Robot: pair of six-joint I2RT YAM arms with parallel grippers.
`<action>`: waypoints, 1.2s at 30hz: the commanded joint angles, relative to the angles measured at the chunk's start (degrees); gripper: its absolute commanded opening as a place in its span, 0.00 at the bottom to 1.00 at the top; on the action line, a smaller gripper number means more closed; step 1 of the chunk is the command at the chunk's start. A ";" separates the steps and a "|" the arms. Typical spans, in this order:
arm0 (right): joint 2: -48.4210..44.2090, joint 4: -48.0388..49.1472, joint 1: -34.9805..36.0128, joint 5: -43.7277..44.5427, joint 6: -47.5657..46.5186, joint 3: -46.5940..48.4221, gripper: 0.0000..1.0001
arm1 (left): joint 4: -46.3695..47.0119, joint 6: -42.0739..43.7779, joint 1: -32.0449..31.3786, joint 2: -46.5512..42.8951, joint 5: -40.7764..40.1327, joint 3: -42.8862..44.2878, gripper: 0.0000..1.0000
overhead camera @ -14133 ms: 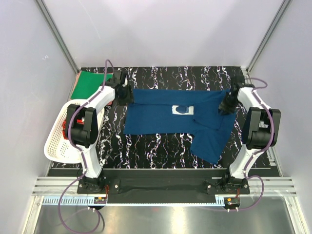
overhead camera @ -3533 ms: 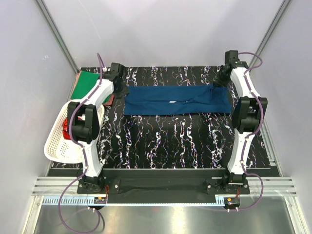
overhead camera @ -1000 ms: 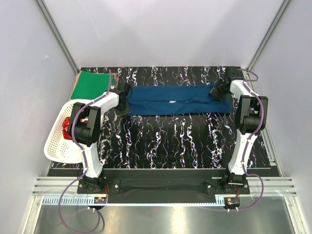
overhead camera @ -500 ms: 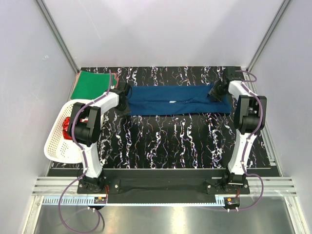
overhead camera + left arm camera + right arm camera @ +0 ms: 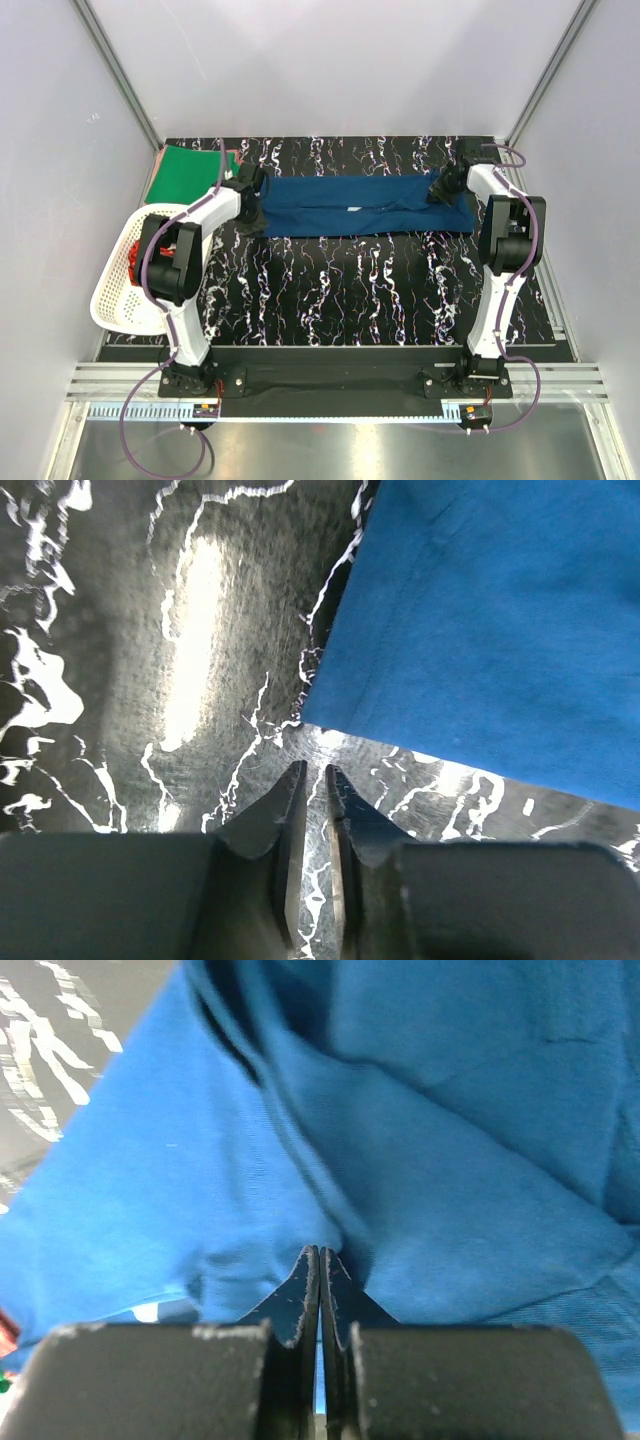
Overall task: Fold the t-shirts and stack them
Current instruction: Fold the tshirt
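Note:
The navy blue t-shirt [image 5: 360,205] lies folded into a long band across the back of the table. My left gripper [image 5: 252,213] hovers just off the shirt's left end. In the left wrist view its jaws [image 5: 310,770] stand a narrow gap apart over bare table, with nothing between them, a little short of the shirt's corner [image 5: 330,715]. My right gripper [image 5: 440,189] is down on the shirt's right end. There its jaws [image 5: 320,1252] are pressed together on puckered blue cloth [image 5: 450,1110]. A folded green t-shirt [image 5: 185,172] lies at the back left corner.
A white lattice basket [image 5: 108,300] hangs over the table's left edge with a red t-shirt [image 5: 133,262] inside. The black marbled table [image 5: 350,290] extends toward the arm bases. Metal frame posts and white walls stand close on both sides.
My right gripper has closed on the shirt's right end. My left gripper's jaws have drawn closer together and shifted a little toward the front of the table along the shirt's left edge. The shirt has not moved.

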 commanded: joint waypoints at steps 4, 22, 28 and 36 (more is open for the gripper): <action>-0.83 1.69 1.99 -4.65 2.17 5.72 0.00 | 0.16 -0.09 0.28 -2.98 -0.94 3.45 0.18; 8.49 8.27 5.34 -12.30 9.03 15.31 0.03 | 1.84 1.49 0.63 3.27 -2.43 2.40 0.44; 9.55 15.81 5.42 -16.16 14.21 14.26 0.01 | 1.48 1.14 0.72 3.80 -2.43 2.13 0.20; 11.56 21.99 5.86 -18.90 20.36 13.11 0.10 | 1.30 0.61 0.72 4.23 -1.73 1.87 0.00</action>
